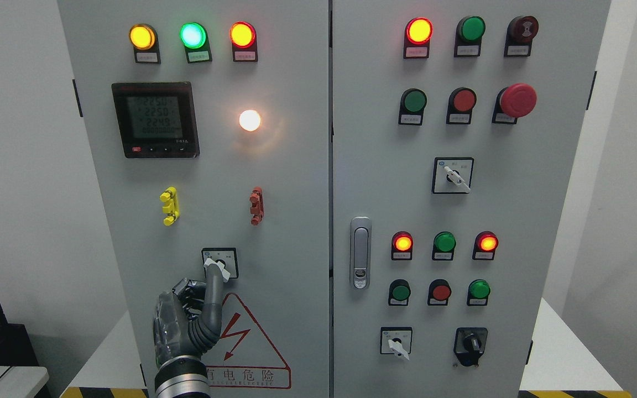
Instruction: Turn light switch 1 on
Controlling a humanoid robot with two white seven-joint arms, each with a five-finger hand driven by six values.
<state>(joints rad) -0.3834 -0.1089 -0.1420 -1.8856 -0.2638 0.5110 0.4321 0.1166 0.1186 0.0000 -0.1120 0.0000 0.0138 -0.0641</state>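
- The cabinet (296, 221) fills the view, and the switch (219, 266) sits low on its left door with a lit lamp (250, 120) above.
- The left hand (186, 315) comes up from the bottom, one finger out on the switch knob, the rest curled, gripping nothing.
- Looks like the turning step; next is probably a twist or a pull-back.
- Bare panel around the knob, warning sticker (246, 348) just below.

Grey cabinet (296, 182); yellow (168, 205) and red clips (256, 205); red-bordered warning triangle (252, 354).
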